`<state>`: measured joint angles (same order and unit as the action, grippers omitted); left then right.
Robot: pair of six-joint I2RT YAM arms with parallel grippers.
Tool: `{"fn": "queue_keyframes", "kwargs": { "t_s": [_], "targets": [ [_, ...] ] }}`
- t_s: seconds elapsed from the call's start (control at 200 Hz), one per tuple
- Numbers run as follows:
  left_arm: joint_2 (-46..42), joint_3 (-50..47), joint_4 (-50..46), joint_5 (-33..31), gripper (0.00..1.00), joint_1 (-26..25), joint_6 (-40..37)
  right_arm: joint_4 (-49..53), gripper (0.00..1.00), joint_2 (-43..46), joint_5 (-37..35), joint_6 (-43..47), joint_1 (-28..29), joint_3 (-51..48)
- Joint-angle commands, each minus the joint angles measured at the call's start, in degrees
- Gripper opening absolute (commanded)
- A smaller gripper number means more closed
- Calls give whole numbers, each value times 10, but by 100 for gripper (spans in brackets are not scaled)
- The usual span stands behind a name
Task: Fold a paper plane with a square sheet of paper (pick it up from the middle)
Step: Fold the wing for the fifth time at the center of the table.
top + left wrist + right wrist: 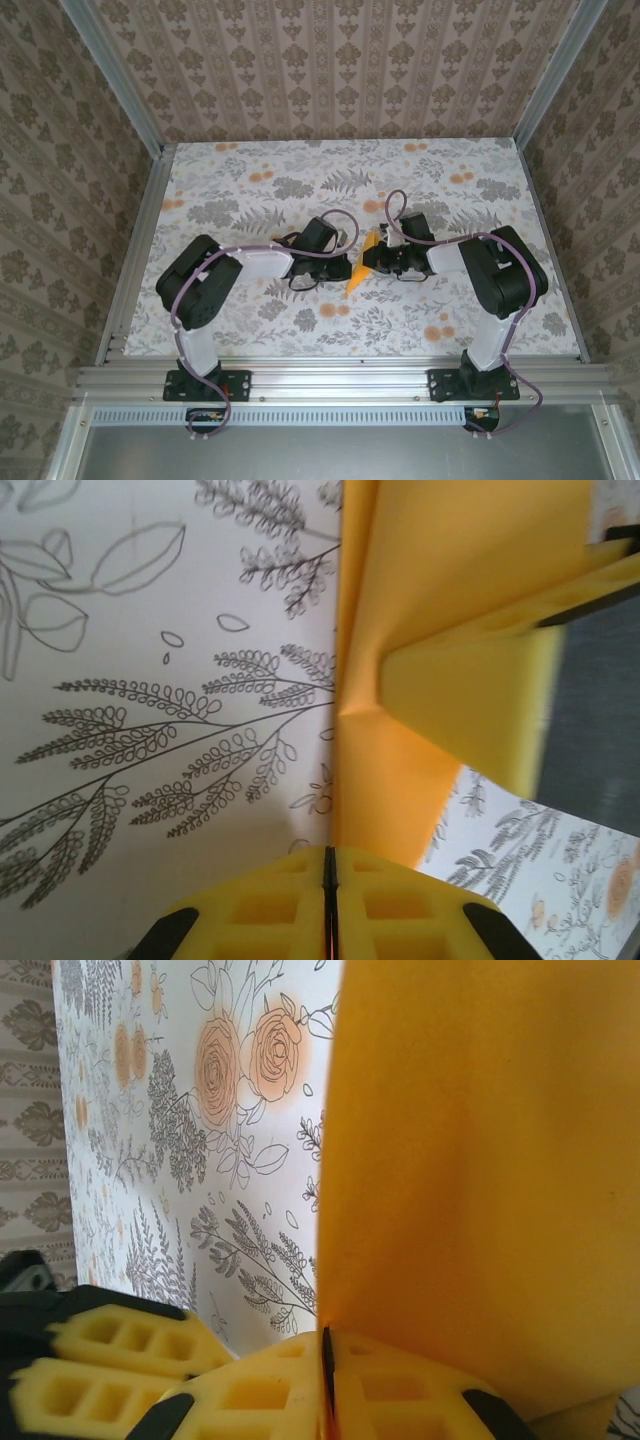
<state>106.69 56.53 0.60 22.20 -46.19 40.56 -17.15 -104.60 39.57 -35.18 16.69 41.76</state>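
The bright-orange sheet of paper (359, 268) is folded into a slim pointed shape and stands on edge between my two grippers at the table's middle, its point toward the near side. My left gripper (345, 263) is shut on it from the left. In the left wrist view the paper (390, 780) rises from the closed seam of my left gripper (330, 852). My right gripper (372, 258) is shut on the paper from the right. In the right wrist view the paper (480, 1160) stands up out of the shut right gripper (326, 1335). The right gripper's fingers (470, 695) pinch a folded flap.
The table (250, 190) has a floral cloth with printed orange flowers (434, 331). Aluminium rails (330, 380) run along the near edge, and wallpapered walls close in the other three sides. The left gripper's fingers (120, 1355) sit close beside the right gripper.
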Motion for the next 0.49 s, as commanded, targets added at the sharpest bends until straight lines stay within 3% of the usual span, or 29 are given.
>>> {"fn": "queue_keyframes", "kwargs": {
  "t_s": [0.0,0.49],
  "targets": [
    [13,22,23,21,10,0,11,8,13,-20,-16,-2,-9,-15],
    [25,35,14,34,12,-8,-3,8,23,-21,-28,-14,-10,-20]
  ]
}}
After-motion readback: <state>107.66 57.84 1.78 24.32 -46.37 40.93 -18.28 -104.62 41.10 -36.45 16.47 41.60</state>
